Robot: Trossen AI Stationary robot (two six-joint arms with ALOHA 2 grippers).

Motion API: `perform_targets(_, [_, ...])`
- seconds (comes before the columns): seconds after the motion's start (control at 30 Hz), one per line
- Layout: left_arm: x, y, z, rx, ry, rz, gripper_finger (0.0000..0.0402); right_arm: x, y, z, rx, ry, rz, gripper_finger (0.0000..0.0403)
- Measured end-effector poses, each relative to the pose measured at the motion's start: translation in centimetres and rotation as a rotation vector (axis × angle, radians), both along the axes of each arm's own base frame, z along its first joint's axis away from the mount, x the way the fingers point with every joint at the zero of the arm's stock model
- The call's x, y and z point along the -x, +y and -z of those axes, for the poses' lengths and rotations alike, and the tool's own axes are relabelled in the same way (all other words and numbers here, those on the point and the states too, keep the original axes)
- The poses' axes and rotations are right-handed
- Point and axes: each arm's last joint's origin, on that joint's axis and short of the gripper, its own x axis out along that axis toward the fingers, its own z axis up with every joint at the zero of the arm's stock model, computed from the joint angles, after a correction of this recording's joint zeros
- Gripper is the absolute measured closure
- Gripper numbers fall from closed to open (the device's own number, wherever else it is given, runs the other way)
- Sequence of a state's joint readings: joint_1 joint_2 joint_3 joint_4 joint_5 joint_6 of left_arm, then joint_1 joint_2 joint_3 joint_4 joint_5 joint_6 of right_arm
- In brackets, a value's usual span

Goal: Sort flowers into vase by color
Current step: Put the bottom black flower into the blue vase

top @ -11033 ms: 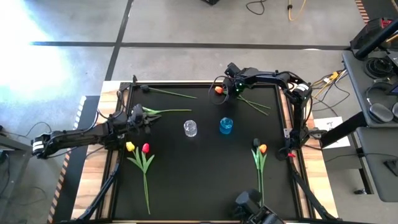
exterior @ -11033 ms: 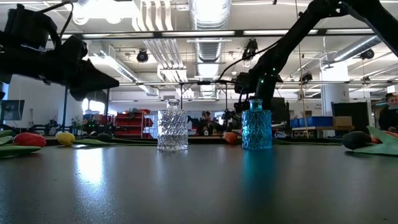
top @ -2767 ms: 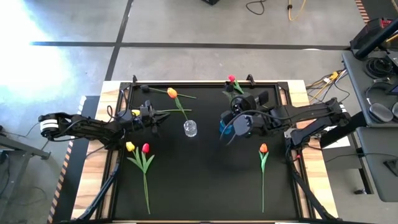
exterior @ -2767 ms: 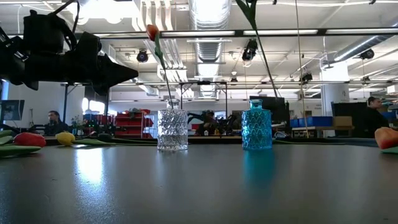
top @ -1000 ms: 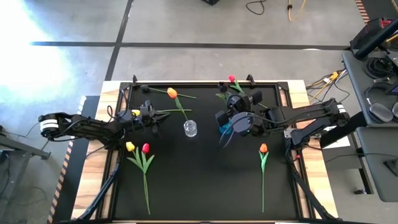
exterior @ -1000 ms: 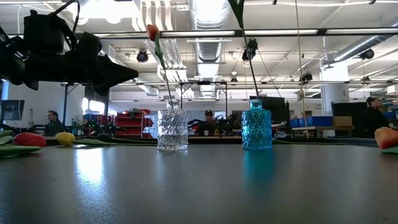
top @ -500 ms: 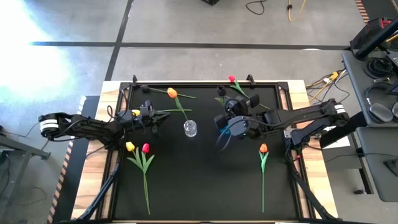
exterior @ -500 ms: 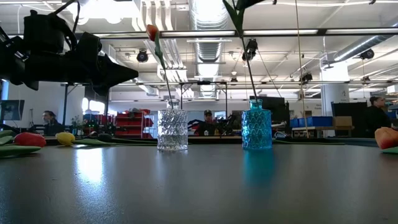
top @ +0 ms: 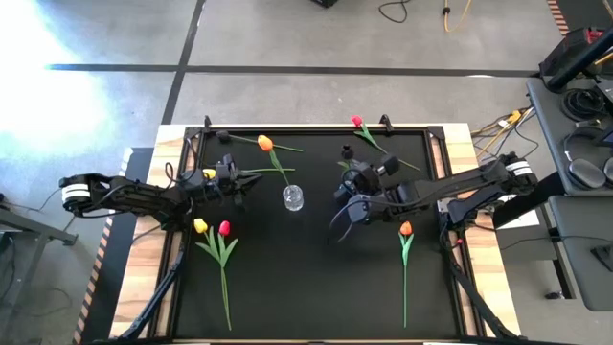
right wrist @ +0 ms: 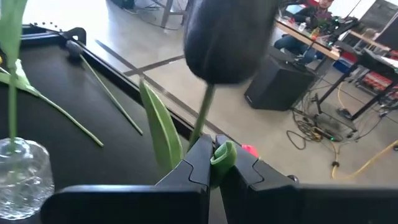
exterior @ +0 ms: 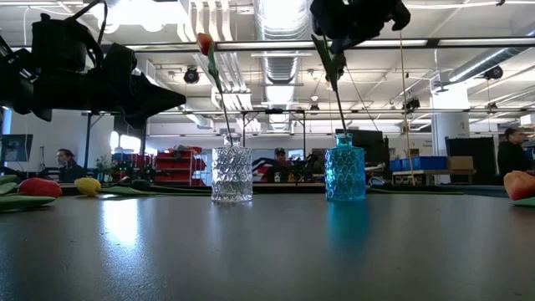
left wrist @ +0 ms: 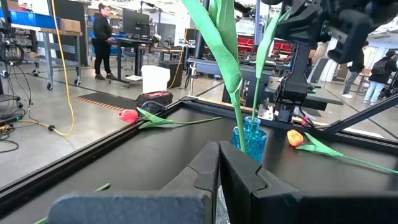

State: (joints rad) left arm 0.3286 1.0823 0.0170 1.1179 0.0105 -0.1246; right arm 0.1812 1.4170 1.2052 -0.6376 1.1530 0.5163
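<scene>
My right gripper point(top: 358, 195) point(exterior: 338, 40) hovers over the blue vase point(exterior: 344, 173), shut on a dark-headed tulip point(right wrist: 229, 37) whose stem point(exterior: 337, 104) slants down into the vase mouth. The clear vase point(top: 293, 197) point(exterior: 231, 174) holds an orange tulip point(top: 265, 143) that leans toward the far edge. My left gripper point(top: 239, 182) point(left wrist: 219, 171) waits, shut, left of the clear vase. On the table lie a red tulip point(top: 356, 122), an orange tulip point(top: 405, 228), and a yellow tulip point(top: 199, 226) beside a red one point(top: 223, 228). My right gripper pinches the dark tulip's green stem point(right wrist: 211, 134) between its two fingers, a little below the head, where a leaf point(right wrist: 160, 134) branches off. It comes from above. The flower is lifted and tilted, with its lower stem end inside the blue vase's neck point(exterior: 343, 138).
The black table has a raised frame point(top: 436, 206). A loose green stem point(top: 273, 171) lies by my left gripper. People and benches show in the room beyond. Open tabletop point(top: 306, 278) lies toward the near edge between the two lying flower groups.
My right gripper has come down over the blue vase, shifting slightly toward the table's left and near edges, and now shows at the top of the low view. The dark tulip's stem has sunk lower into the vase and stands steeper. My left arm has kept still.
</scene>
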Motion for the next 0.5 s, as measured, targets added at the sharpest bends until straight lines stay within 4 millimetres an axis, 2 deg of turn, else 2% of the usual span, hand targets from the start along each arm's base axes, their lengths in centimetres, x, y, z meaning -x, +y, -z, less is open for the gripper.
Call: perform_targets(0.5, [0.0,0.1,-0.1,0.006,-0.011,-0.028,0.0402,0.2,-1.0,1.5,-0.06,0.075,-0.024,0.039])
